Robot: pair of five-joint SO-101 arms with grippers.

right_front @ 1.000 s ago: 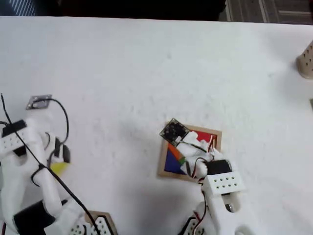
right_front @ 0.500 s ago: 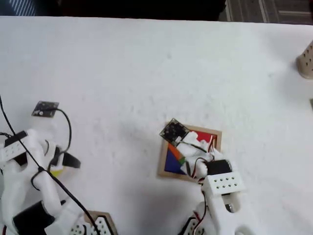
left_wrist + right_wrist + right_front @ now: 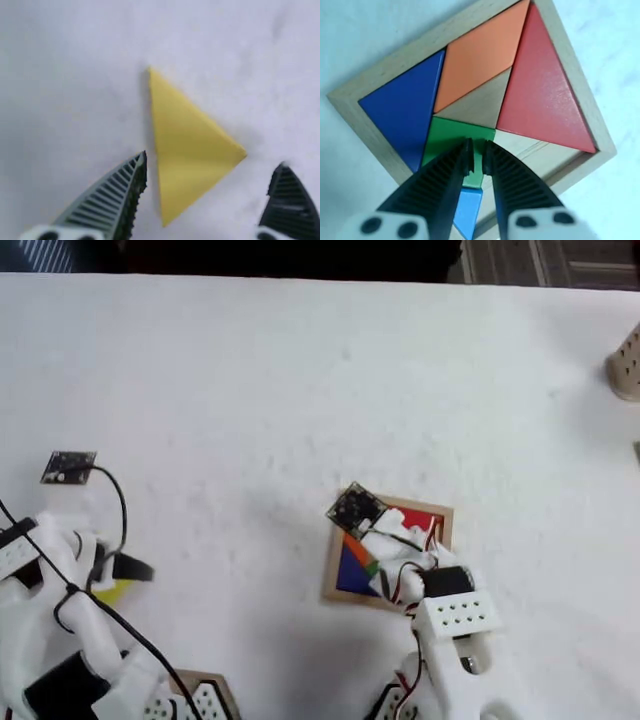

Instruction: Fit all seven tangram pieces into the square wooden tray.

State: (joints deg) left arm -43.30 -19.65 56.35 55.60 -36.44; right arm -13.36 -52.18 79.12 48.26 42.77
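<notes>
One yellow triangle (image 3: 187, 150), between spread left fingers (image 3: 117, 200)

Yellow triangle (image 3: 187, 150); red triangle (image 3: 540, 95), orange piece (image 3: 480, 55), dark-blue triangle (image 3: 405, 110).

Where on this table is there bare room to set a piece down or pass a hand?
Free: the far half of the table, and the strip between the yellow triangle and the tray. Crowded: the near edge, with the left arm and the right arm over the tray.
</notes>
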